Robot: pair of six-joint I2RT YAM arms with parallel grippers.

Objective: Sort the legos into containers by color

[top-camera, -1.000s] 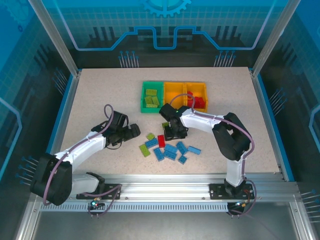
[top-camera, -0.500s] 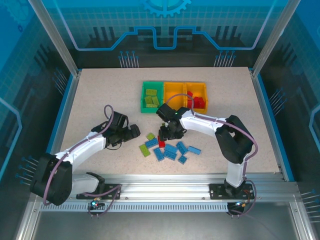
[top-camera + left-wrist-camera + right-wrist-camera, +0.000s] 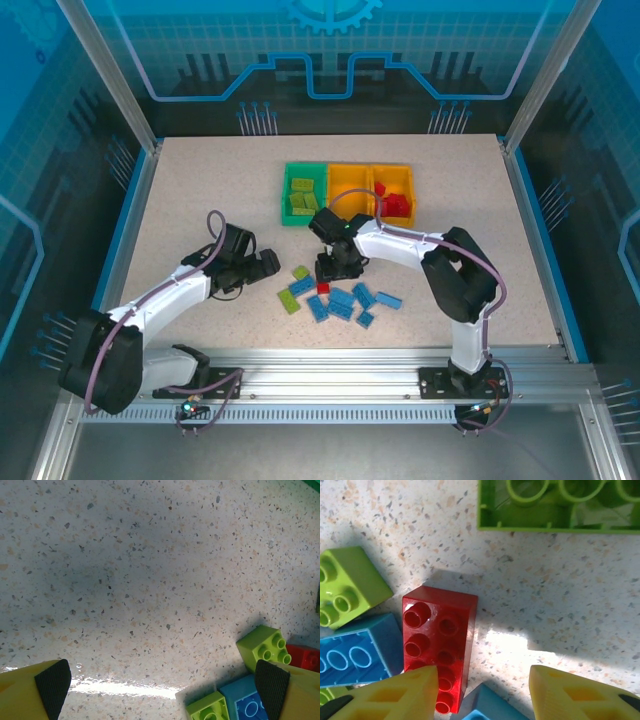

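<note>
Right wrist, claw (image 3: pixel 484 682) parted over red lego (image 3: pixel 439 635) edge (bare table (image 3: pixel 560 605) rightward)

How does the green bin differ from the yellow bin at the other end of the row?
The green bin is green and holds lime green bricks; the end yellow bin is orange-yellow and holds red bricks. The green bin sits at the row's left end, the end yellow bin at its right. Both are small, open-top, rectangular and joined in one row.
</note>
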